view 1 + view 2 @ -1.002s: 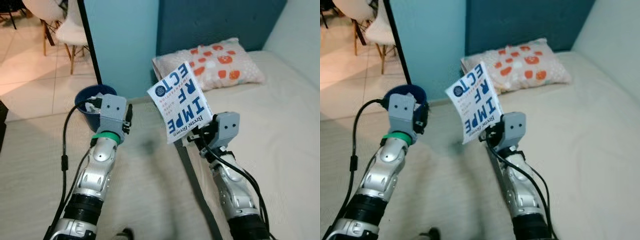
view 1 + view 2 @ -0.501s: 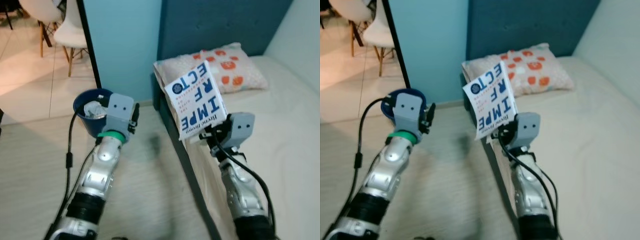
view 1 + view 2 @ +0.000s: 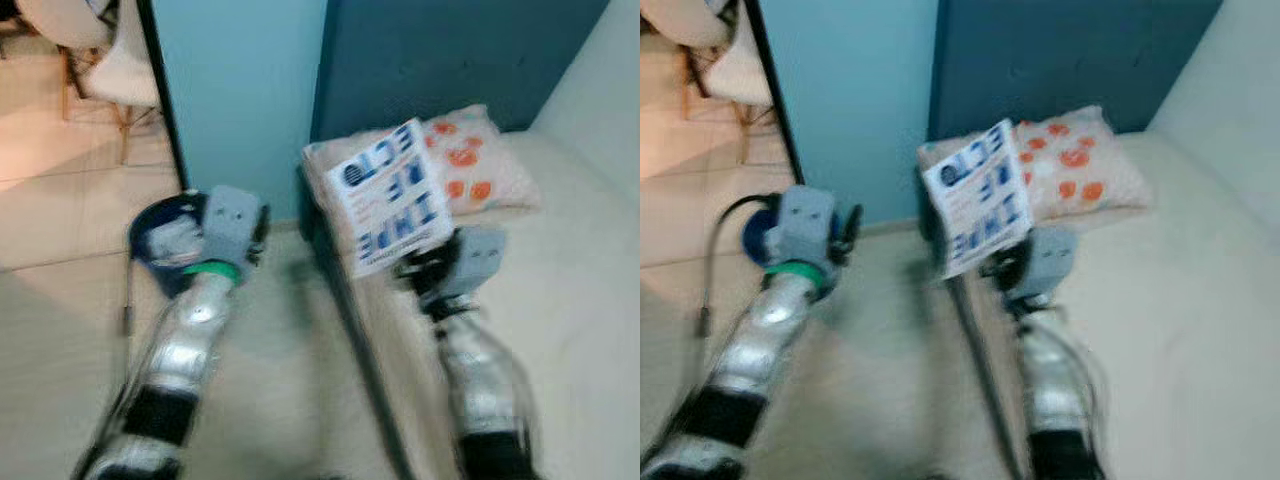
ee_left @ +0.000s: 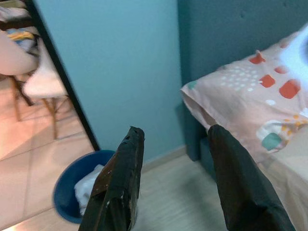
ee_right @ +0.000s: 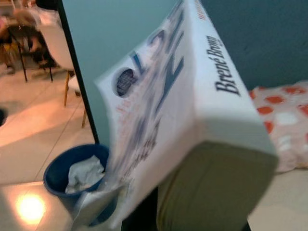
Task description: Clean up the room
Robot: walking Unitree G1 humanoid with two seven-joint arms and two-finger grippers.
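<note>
A white book (image 3: 392, 196) with blue lettering stands tilted over the bed's edge, and my right gripper (image 3: 418, 264) is shut on its lower edge. In the right wrist view the book (image 5: 178, 101) covers most of the fingers. My left gripper (image 4: 175, 163) is open with nothing between its fingers, held above the floor beside a blue bin (image 3: 160, 245). The bin (image 4: 79, 185) holds crumpled white paper. Both eye views are blurred.
A bed (image 3: 575, 290) with a cream sheet and an orange-spotted pillow (image 3: 472, 165) lies on the right against a dark blue headboard (image 3: 450, 60). A light blue wall (image 3: 240, 90) ends at a black post (image 3: 160, 90). A white chair (image 3: 100, 60) stands beyond on tiles.
The whole picture has shifted and blurred, so the camera has moved. The book stays in my right gripper and the left gripper stays open by the bin.
</note>
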